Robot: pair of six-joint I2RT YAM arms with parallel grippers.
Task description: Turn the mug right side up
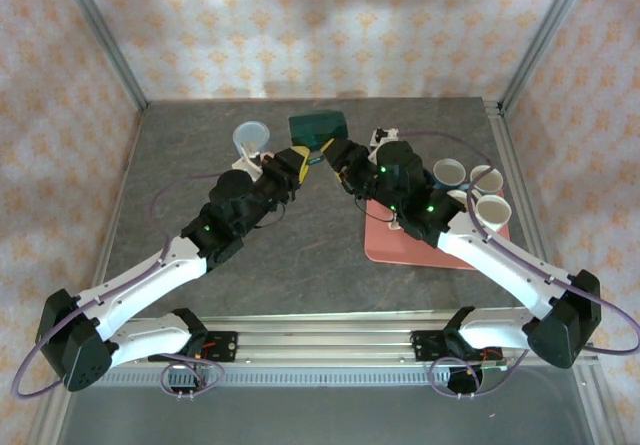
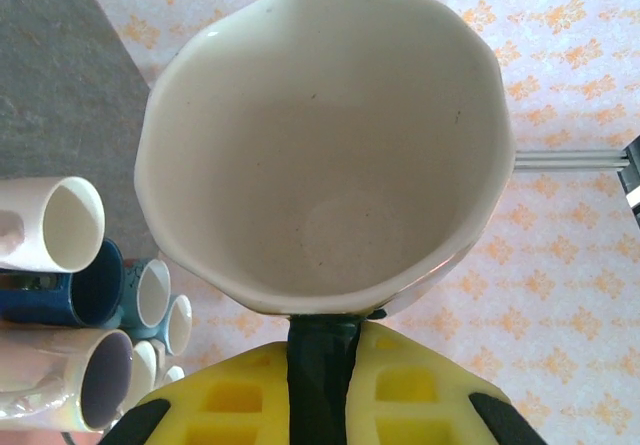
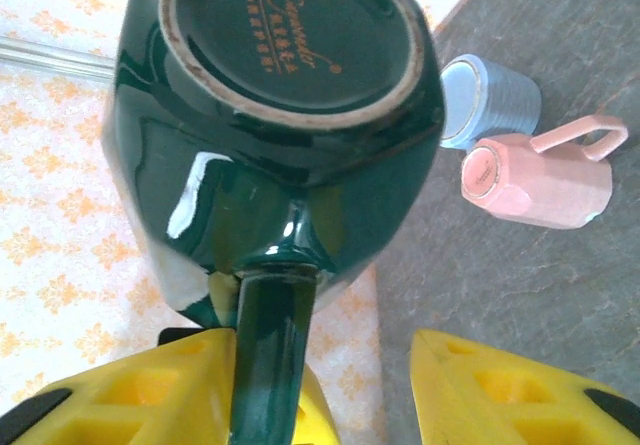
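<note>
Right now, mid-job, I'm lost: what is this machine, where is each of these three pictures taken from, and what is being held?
It is two robot arms bolted at the near edge of a grey table. The wide picture looks down from above and behind them. The other two come from a camera on each wrist, so the yellow fingers at the bottom are that arm's own claw. The left claw is shut on the handle of the dark green mug, and its camera looks into the mug's pale inside. The right claw is open; its camera sees the mug's base, with the handle beside one finger. Also on the table are a pale blue cup and a pink mug. More mugs cluster at the far side of a red tray.
</note>
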